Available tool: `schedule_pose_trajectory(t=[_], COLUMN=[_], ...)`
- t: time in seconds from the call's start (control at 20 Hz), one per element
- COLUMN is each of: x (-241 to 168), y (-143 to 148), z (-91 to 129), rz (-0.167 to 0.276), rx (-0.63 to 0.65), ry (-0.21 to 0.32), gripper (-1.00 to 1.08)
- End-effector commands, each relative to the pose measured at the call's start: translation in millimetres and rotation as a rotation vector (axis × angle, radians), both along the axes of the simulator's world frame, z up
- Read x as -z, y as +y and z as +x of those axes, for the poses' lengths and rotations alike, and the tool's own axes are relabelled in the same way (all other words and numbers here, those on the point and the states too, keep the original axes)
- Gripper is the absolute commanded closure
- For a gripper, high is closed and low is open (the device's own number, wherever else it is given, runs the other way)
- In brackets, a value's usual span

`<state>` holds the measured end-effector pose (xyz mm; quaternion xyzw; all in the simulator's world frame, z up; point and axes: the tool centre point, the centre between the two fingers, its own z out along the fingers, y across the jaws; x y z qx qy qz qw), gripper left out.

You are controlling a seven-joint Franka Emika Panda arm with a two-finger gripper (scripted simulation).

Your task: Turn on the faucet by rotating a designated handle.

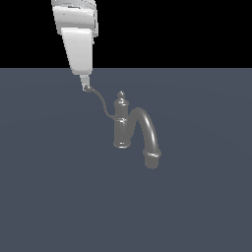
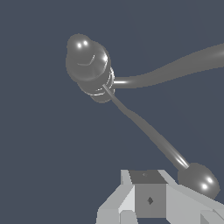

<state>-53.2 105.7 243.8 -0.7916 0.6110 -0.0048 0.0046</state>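
Observation:
The faucet [image 1: 121, 125] is a small grey metallic tap with an upright body, a knob finial and a thick arched spout [image 1: 147, 132] ending in a collar. It shows from above in the wrist view [image 2: 89, 62]. The thin S-curved handle [image 1: 102, 104] runs from the body to a ball tip [image 1: 87, 88]. My gripper [image 1: 85, 81] comes down from above, at the exterior view's upper left, and its tip is right at the ball. In the wrist view the fingers [image 2: 148, 197] are together, with the ball [image 2: 200, 180] of the handle [image 2: 148, 130] beside them, not between them.
The faucet stands on a flat dark blue-grey floor [image 1: 59, 197]. No other objects are in view.

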Motion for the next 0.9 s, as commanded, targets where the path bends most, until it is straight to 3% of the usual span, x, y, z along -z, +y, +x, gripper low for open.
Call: schedule_pose_trajectory(t=[0.0, 0.85], x=[0, 2], y=[-13, -74], z=[-7, -49], rz=[-0.002, -0.001], rx=[0.007, -0.001], ry=[0.005, 0.013], gripper=[1.08, 1.08])
